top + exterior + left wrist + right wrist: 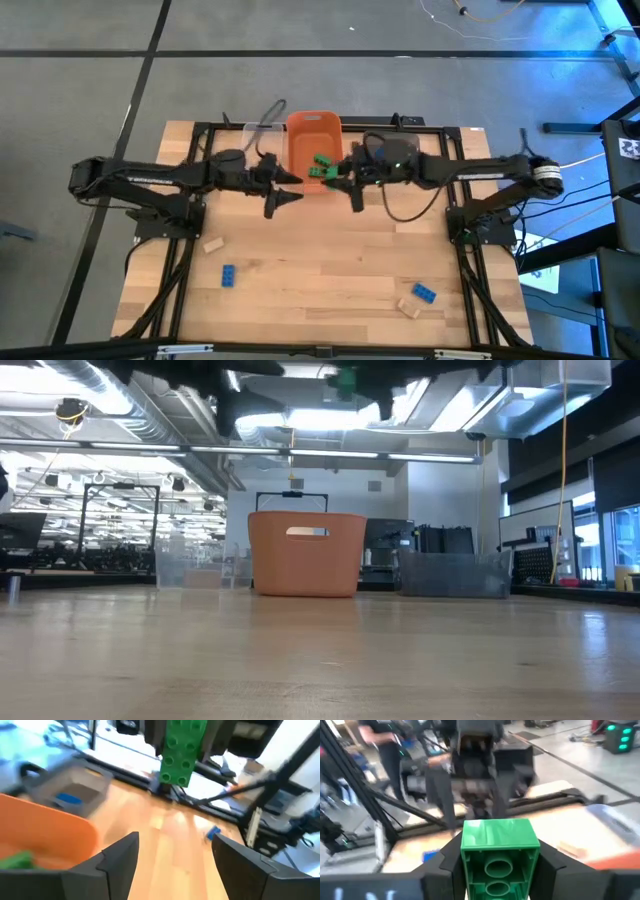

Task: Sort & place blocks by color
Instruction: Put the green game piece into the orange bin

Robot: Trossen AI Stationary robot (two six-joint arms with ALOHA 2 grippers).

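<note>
Now we see right gripper [345,180] fingers clamped on green block [499,851], aloft beside orange bin [312,135]. Left gripper [285,186] fingers spread wide, empty, facing block across small gap.

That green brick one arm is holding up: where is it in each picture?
High view: green brick at the orange bin's near end, in the right gripper.
Low view: top edge, centre, above the bin.
Left wrist view: top centre.
Right wrist view: bottom centre.
Shared landmark: the orange bin.
</note>
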